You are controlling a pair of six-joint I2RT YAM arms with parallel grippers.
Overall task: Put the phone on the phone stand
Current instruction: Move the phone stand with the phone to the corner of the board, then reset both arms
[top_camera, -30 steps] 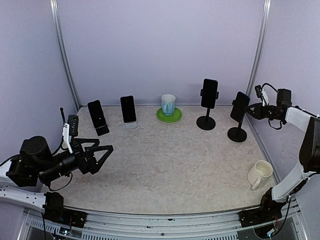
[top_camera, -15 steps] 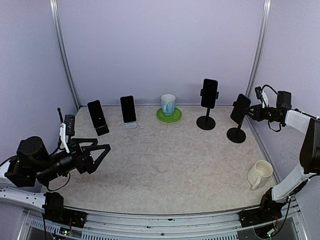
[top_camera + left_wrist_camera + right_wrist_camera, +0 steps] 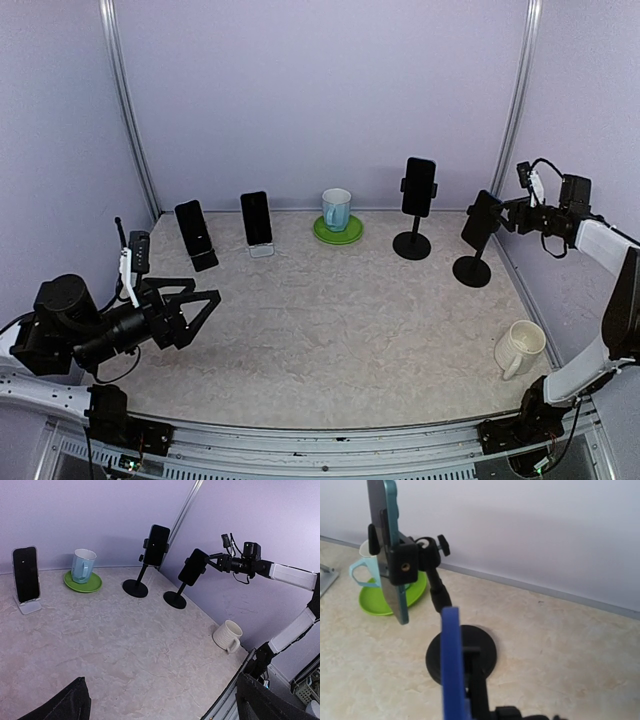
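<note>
Beige marbled surface runs from your arm bases toward the lilac back wall. Nearest, on the left, your left pincer hangs above the surface with its jaws spread wide and nothing between them. Near the right edge sits 1 white mug. Farther back on the right, the phone sits tilted in the clamp of the phone stand, whose round base rests on the surface. Your right pincer is just beside the phone's upper edge; its jaws are a little over half open and still opening, but you cannot tell whether they touch the phone. Along the back are a second stand carrying a handset, a pale blue cup on a green plate, then 2 propped handsets: the upright handset and the leaning handset.
</note>
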